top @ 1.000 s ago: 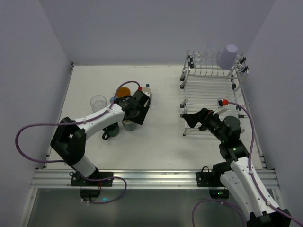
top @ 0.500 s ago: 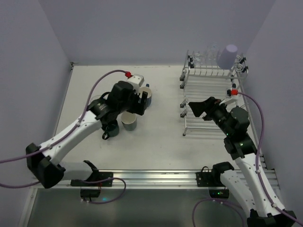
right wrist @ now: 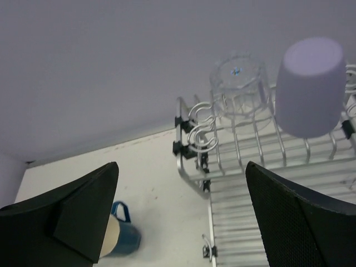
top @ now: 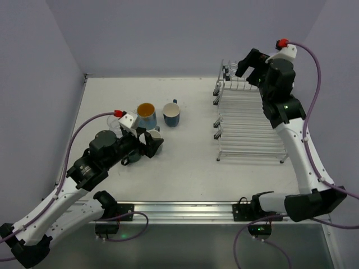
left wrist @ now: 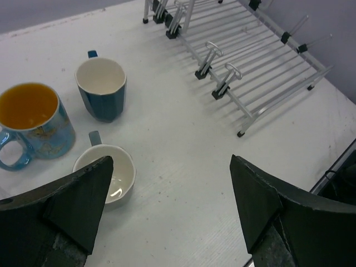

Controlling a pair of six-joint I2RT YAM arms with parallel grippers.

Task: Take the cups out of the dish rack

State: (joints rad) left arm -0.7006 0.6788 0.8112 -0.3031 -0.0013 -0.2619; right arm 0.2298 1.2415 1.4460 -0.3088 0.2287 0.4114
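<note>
Three cups, a small white-lined cup (left wrist: 105, 175), an orange-lined blue mug (left wrist: 33, 119) and a dark teal mug (left wrist: 101, 89), stand beside the left gripper (left wrist: 169, 189), its fingers spread, while the right gripper (right wrist: 183, 206), equally agape, faces the far tier of the silver wire dish rack (right wrist: 250, 150), where a skewed close could topple the upended lavender tumbler (right wrist: 311, 86) or clear glass (right wrist: 239, 83).

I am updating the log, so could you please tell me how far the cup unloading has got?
Done: an orange-lined mug, a white-lined mug and a small white cup stand on the table. In hand: nothing; the left gripper and right gripper are open. Left: the lavender tumbler and a clear glass on the dish rack.
</note>
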